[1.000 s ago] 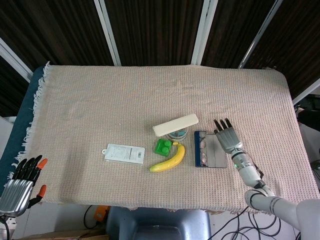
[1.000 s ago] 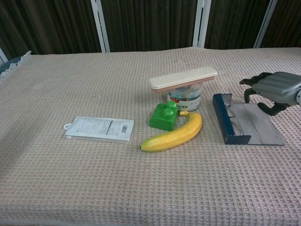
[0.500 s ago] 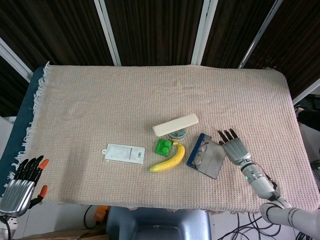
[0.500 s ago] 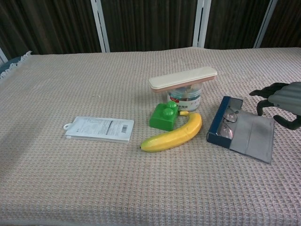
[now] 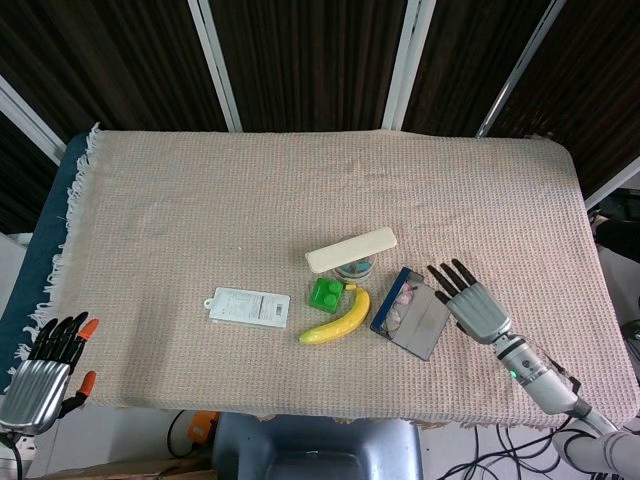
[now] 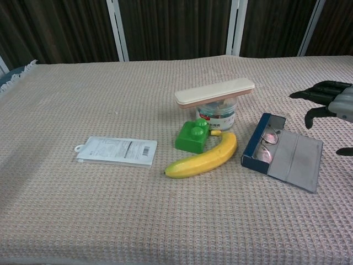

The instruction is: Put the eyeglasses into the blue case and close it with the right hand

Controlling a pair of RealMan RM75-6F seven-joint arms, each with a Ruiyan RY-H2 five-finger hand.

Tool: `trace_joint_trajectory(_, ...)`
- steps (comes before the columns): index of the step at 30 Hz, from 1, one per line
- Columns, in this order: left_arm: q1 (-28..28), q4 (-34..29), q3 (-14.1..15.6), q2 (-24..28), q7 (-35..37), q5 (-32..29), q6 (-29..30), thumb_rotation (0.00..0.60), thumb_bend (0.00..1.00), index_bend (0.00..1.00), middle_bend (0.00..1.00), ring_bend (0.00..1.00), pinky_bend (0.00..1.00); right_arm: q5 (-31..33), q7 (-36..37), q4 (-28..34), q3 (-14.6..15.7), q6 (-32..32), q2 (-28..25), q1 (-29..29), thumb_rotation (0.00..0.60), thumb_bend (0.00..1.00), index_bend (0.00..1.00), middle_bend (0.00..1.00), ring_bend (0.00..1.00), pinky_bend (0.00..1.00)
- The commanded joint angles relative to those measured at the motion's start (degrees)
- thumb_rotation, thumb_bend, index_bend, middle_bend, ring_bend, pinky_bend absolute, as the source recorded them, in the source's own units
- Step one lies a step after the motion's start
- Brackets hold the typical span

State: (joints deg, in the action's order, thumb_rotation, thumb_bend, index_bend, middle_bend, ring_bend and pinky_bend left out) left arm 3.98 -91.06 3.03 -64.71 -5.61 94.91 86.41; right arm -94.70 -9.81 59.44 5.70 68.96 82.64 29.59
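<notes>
Eyeglasses (image 5: 402, 299) already lie inside the open blue case (image 5: 412, 314) in the head view, just left of the right hand (image 5: 474, 305), whose fingers are spread and hold nothing, close to the grey flap's edge. Further left of that hand sit one banana (image 5: 338, 318), one green block (image 5: 324, 294), one cream bar (image 5: 351, 249) laid over one tin (image 5: 356, 268), and one white packet (image 5: 247, 307); the left hand (image 5: 44, 363) hangs open off the counter's (image 5: 200, 200) near corner. In the chest view the right hand (image 6: 331, 107) hovers above and right of the case (image 6: 282, 159), fingers apart, the lenses (image 6: 267, 146) resting against the blue wall. The likely trouble is the light case skidding on the cloth when the flap is pushed, or the flap springing back open, or the glasses being pinched.
</notes>
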Motion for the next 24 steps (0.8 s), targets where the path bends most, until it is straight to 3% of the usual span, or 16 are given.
trace_joint_trajectory(1, 0.0, 0.0, -0.1, 0.0, 0.0, -0.1, 0.1, 0.600, 0.42, 0.00, 0.00, 0.00, 0.02, -4.1, 3.1, -5.2, 2.1, 2.7, 2.1, -0.3, 0.600, 0.27, 0.51, 0.03, 0.00, 0.00)
trace_joint_trajectory(6, 0.0, 0.1, 0.0, 0.0, 0.0, -0.1, -0.1, 0.600, 0.42, 0.00, 0.00, 0.00, 0.02, -5.8, 4.9, -9.8, 2.9, 3.0, 4.5, -0.2, 0.600, 0.25, 0.52, 0.03, 0.00, 0.00)
trace_joint_trajectory(24, -0.2, 0.2, 0.0, 0.0, 0.2, -0.1, 0.4, 0.600, 0.42, 0.00, 0.00, 0.00, 0.02, -6.9, 5.7, -14.5, 2.6, 1.9, 9.5, 0.4, 0.600, 0.25, 0.55, 0.03, 0.00, 0.00)
